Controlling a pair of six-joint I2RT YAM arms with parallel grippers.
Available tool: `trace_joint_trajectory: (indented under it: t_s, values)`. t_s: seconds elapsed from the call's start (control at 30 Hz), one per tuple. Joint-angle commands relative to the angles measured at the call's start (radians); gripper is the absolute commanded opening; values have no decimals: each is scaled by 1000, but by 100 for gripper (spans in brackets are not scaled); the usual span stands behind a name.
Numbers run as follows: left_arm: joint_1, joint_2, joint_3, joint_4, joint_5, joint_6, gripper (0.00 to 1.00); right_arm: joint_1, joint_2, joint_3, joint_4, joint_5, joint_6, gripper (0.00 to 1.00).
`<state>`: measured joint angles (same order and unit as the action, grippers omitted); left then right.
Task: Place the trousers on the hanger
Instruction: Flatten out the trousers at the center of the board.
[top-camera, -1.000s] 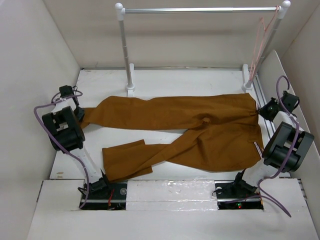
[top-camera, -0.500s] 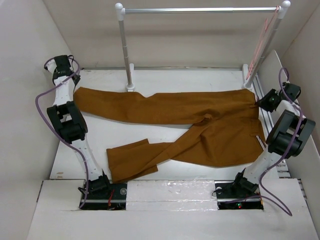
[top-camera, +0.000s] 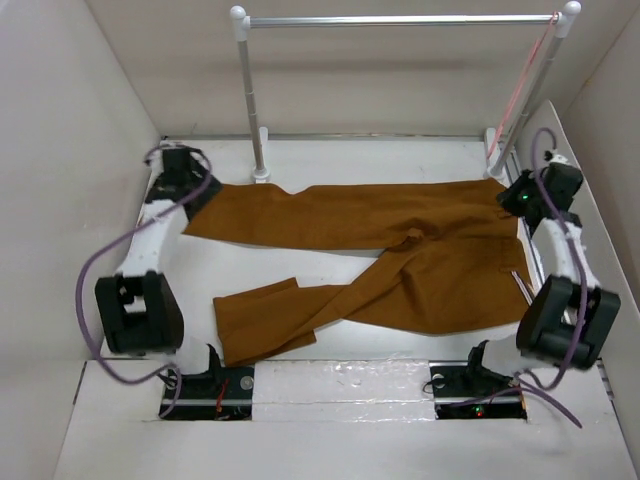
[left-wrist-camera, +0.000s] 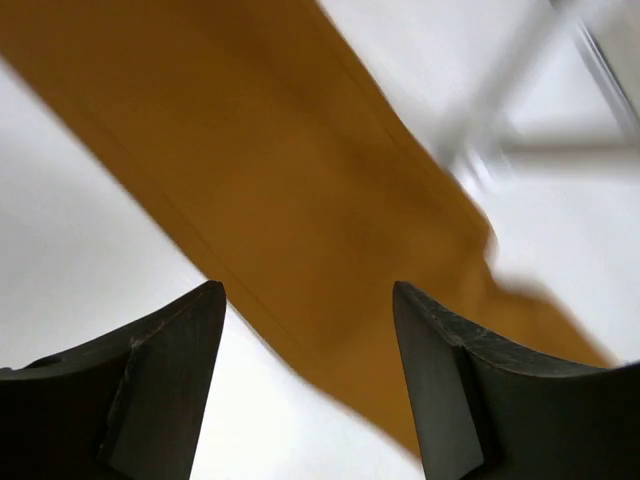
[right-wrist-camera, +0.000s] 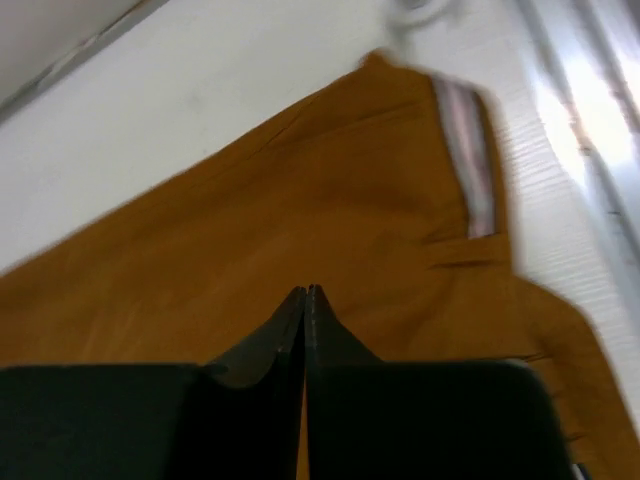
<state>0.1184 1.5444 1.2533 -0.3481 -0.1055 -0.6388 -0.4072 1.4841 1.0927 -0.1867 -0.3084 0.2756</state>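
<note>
Left claw (left-wrist-camera: 308, 290) just released, jaws wide over leg end at 10 o'clock | right claw (right-wrist-camera: 305, 290) clenched by waistband, 3 o'clock | trousers (top-camera: 400, 250) pulled straighter, flat on desk (top-camera: 330, 160) | hanger (top-camera: 527, 80) at 2 o'clock, hanging not begun

We count one pair of trousers (top-camera: 420, 270), one hanger (top-camera: 525, 80), one rail (top-camera: 400, 19), and two claws: the left claw (left-wrist-camera: 307, 290) and the right claw (right-wrist-camera: 305, 290).

Blur and thin wire
We see the trousers (left-wrist-camera: 300, 200) smeared in both wrist views; the hanger (top-camera: 526, 80) hook escapes us.
</note>
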Motion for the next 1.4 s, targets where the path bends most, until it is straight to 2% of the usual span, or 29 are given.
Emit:
trace_joint_trajectory:
  t_s: [0.0,0.03,0.07,0.1,0.17,0.2,0.23,0.27,0.3,0.33,0.37,0.4,0.5,0.57,0.67,0.9,1.03,1.37]
  values:
    - [-193,-189,-158,4,46,14,61,209,-151,-137,79,-31,-19,0]
    - [-212,-223,-191,4,44,8,60,279,-213,-163,75,-28,-70,0]
    - [-223,-265,-250,3,49,4,59,436,-241,-204,55,-28,-96,0]
    - [-223,-333,-265,0,58,5,57,526,-266,-224,55,-32,-125,0]
    - [-223,-392,-244,-25,32,28,55,712,-301,-244,56,-67,-203,0]
    - [-223,-439,-215,-64,17,37,54,907,-301,-237,49,-69,-235,4]
    - [-223,-454,-184,-90,-9,48,54,1001,-295,-225,47,-64,-259,7]
    - [-223,-469,-110,-110,-22,59,54,1090,-266,-206,30,-60,-344,12]
    - [-223,-489,-66,-152,-39,77,54,1176,-242,-164,24,-49,-378,29]
    - [-205,-494,-31,-172,-60,82,54,1323,-214,-140,21,-23,-418,39]
    - [-192,-503,44,-202,-60,85,54,1381,-138,-110,-2,-12,-443,47]
    - [-177,-520,82,-213,-56,85,54,1425,-98,-38,-19,-9,-464,62]
    - [-168,-537,219,-245,-80,68,55,1580,64,85,-74,-5,-544,71]
    - [-168,-534,303,-252,-68,50,55,1677,145,232,-149,43,-620,73]
    - [-168,-534,353,-229,-33,33,56,1740,286,370,-195,78,-661,73]
    - [-168,-547,344,-216,-11,30,56,1805,491,545,-215,195,-659,68]
    - [-168,-564,321,-215,-13,31,57,1825,525,567,-221,236,-661,67]
    - [-168,-595,233,-203,-19,37,57,1883,608,582,-249,221,-653,64]
